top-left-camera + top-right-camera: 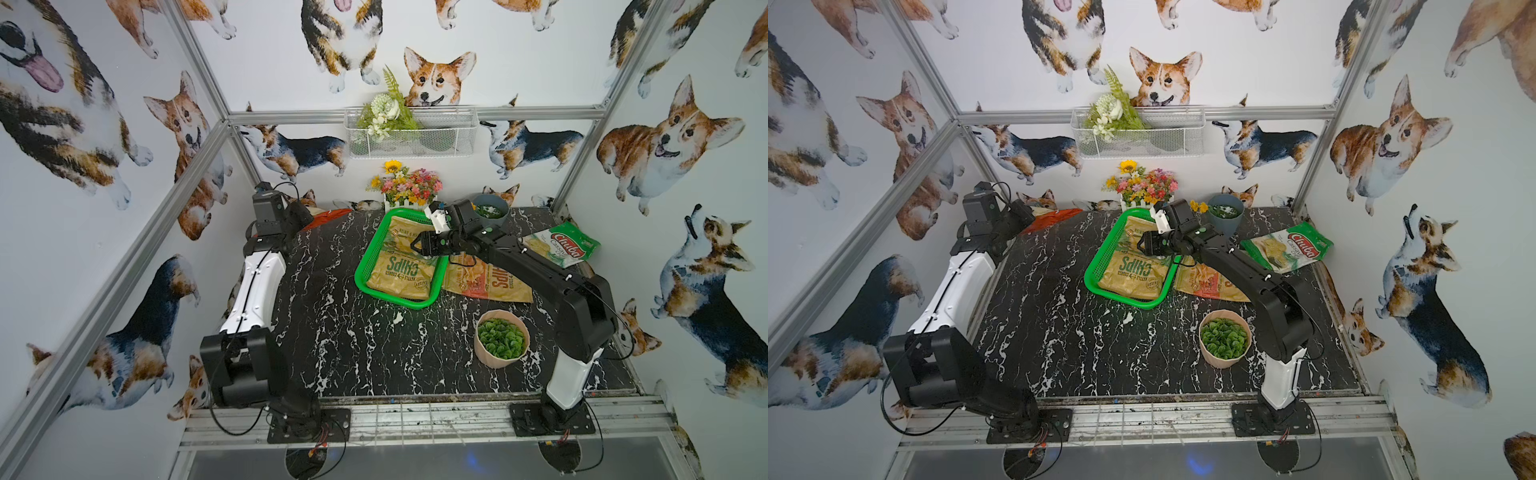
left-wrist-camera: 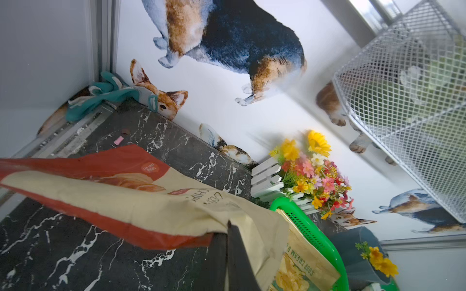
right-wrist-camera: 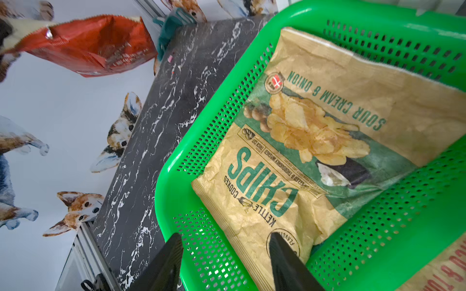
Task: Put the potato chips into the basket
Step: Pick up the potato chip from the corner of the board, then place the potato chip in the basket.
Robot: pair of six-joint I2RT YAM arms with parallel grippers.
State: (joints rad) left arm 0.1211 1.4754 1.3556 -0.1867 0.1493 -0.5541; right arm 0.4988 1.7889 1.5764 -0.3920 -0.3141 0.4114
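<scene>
My left gripper [image 2: 228,235] is shut on a corner of the cream-and-rust potato chips bag [image 2: 126,196]. That bag is lifted over the table's back left part [image 1: 330,217] and shows against the wall [image 3: 88,45]. The green basket [image 1: 360,270] stands mid-table. A yellow "CHIPS" bag [image 1: 401,274] lies flat inside it [image 3: 302,151]. My right gripper [image 3: 225,236] hovers open over the basket's rim [image 3: 164,201], holding nothing. A tan-and-red bag [image 1: 486,282] lies right of the basket. The Chuba bag [image 1: 561,245] lies at the far right.
A beige pot of green leaves [image 1: 500,338] stands front right. A blue-grey pot [image 1: 490,210] and a flower box [image 1: 409,191] stand at the back edge. A white wire basket [image 1: 411,133] hangs on the back wall. A teal cloth [image 2: 100,95] lies in the back left corner.
</scene>
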